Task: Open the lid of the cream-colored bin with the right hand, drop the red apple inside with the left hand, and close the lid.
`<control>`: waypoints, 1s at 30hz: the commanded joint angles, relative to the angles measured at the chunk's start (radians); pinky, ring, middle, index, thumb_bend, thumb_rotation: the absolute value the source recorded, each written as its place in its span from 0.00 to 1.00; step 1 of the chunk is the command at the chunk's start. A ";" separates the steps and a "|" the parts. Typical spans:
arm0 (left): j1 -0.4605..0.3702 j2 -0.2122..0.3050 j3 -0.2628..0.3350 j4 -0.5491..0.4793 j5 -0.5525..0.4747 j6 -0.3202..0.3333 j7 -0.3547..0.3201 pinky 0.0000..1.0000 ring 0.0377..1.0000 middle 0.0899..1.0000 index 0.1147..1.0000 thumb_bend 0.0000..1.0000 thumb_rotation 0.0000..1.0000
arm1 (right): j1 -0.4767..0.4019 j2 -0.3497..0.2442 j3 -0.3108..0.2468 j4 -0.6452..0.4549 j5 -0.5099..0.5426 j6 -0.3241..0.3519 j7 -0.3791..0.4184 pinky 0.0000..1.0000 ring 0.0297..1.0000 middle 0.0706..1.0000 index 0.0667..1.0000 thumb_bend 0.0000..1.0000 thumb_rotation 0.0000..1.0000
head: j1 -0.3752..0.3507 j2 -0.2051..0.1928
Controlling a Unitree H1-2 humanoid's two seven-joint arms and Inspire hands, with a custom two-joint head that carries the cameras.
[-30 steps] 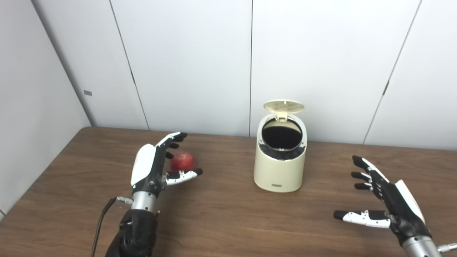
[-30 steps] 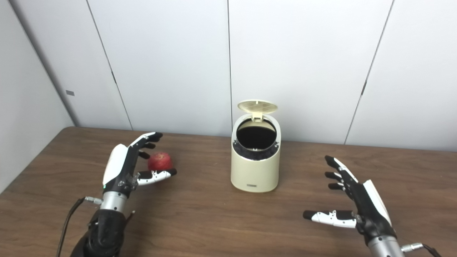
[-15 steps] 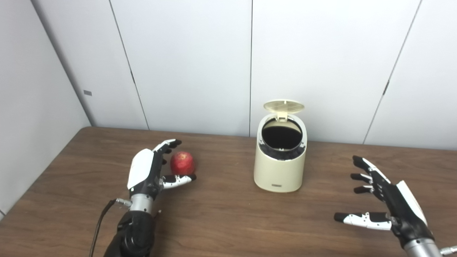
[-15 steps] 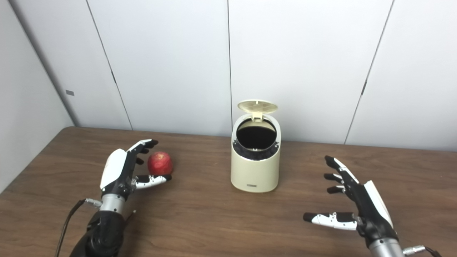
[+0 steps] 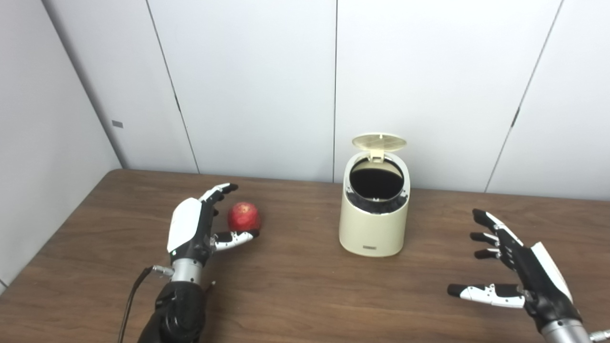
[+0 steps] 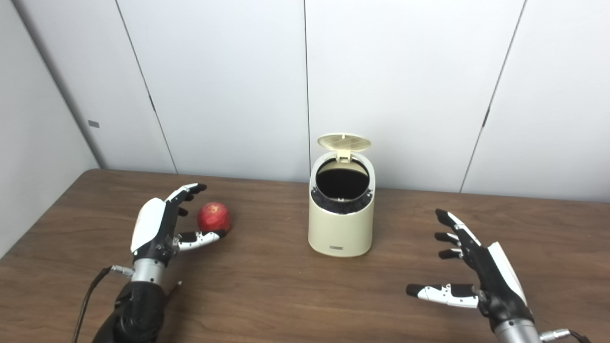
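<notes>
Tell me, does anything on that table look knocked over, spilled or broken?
Nothing stands out. The bin stands upright with its lid flipped open at the back. The apple sits whole on the table, beside the open left hand. The right hand is open too, away from the bin.

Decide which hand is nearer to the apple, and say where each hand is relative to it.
Left. The left hand is open right beside the apple, fingers spread around its left side. The right hand is open far across the table, beyond the bin.
</notes>
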 commanded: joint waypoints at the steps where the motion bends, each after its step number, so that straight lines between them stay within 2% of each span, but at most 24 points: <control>1: -0.041 0.017 -0.003 0.003 0.013 -0.010 0.029 0.65 0.78 0.79 0.77 0.81 0.15 | -0.024 -0.019 -0.004 -0.026 0.006 -0.018 0.001 0.67 0.81 0.90 0.89 0.75 0.15 | 0.002 0.002; 3: -0.042 0.016 -0.005 0.014 0.014 -0.010 0.033 0.66 0.78 0.79 0.77 0.82 0.16 | -0.020 -0.020 -0.003 -0.035 0.002 -0.007 0.003 0.67 0.81 0.90 0.89 0.74 0.16 | 0.003 0.002; 11: -0.056 0.018 -0.014 0.058 0.020 0.008 0.035 0.67 0.79 0.79 0.78 0.83 0.17 | -0.016 -0.026 -0.005 -0.053 0.007 0.001 0.005 0.68 0.80 0.90 0.89 0.73 0.10 | -0.001 0.006; 14: -0.065 0.021 -0.022 0.076 0.028 0.023 0.032 0.67 0.80 0.79 0.79 0.83 0.18 | -0.013 -0.028 -0.005 -0.060 0.006 0.004 0.008 0.66 0.80 0.90 0.89 0.74 0.14 | -0.003 0.008; 16: -0.071 0.025 -0.030 0.091 0.035 0.032 0.033 0.66 0.79 0.80 0.79 0.83 0.19 | -0.010 -0.028 -0.005 -0.069 0.004 0.009 0.011 0.66 0.80 0.90 0.88 0.73 0.14 | -0.004 0.008; 30: -0.115 0.023 -0.054 0.193 0.010 0.022 0.054 0.67 0.79 0.79 0.80 0.83 0.19 | 0.008 -0.031 -0.016 -0.073 0.004 -0.001 0.013 0.66 0.79 0.90 0.88 0.71 0.10 | -0.015 0.019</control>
